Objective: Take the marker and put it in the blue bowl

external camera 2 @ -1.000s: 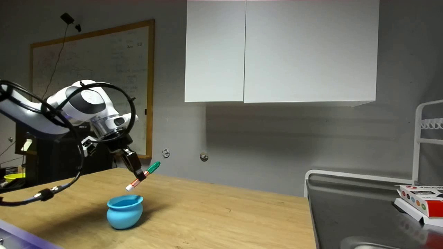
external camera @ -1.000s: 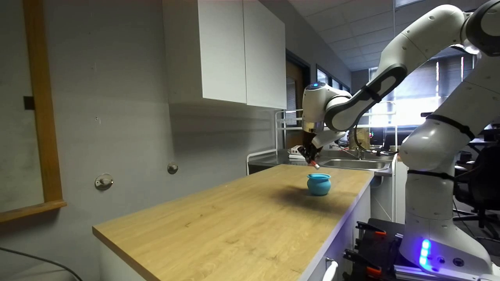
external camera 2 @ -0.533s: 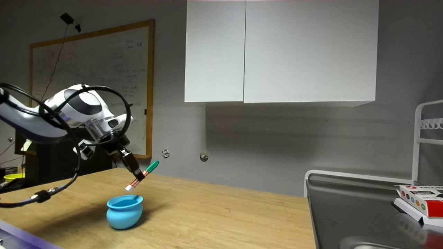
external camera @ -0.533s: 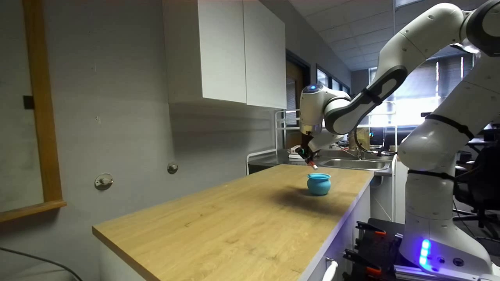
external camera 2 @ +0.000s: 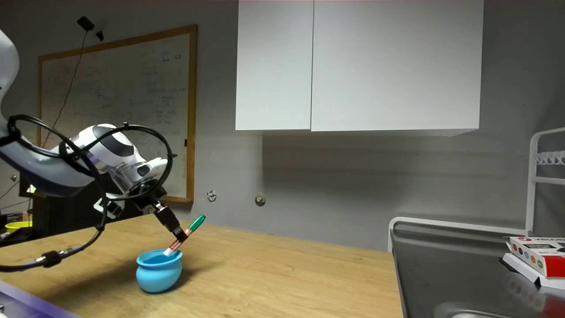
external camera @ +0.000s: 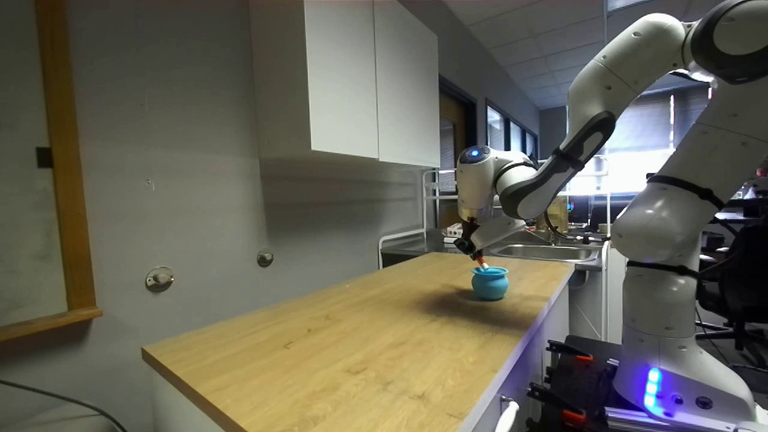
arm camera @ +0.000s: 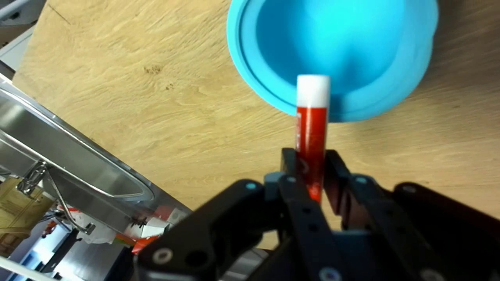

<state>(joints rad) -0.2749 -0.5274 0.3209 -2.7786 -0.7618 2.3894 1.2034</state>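
The blue bowl (external camera: 489, 287) stands upright on the wooden counter; it also shows in an exterior view (external camera 2: 159, 276) and at the top of the wrist view (arm camera: 244, 58). My gripper (external camera 2: 181, 236) is shut on the marker (arm camera: 312, 128), red with a white end. In the wrist view, the fingertips (arm camera: 311, 164) pinch the marker's red body. The marker is tilted, its green end (external camera 2: 197, 223) up and its white end (external camera 2: 170, 251) down at the bowl's rim. I cannot tell whether the white end touches the rim. The green end is hidden in the wrist view.
The wooden counter (external camera: 336, 342) extends around the bowl. A metal sink (external camera: 543, 252) lies beyond its far end. A white and red box (external camera 2: 538, 256) rests by the sink. White wall cabinets (external camera 2: 357, 66) hang above. A black cable (external camera 2: 95, 176) loops along the arm.
My gripper has lowered with the marker, bringing its white end from above the bowl down to the rim. The grip on the marker is unchanged. The bowl has not moved.
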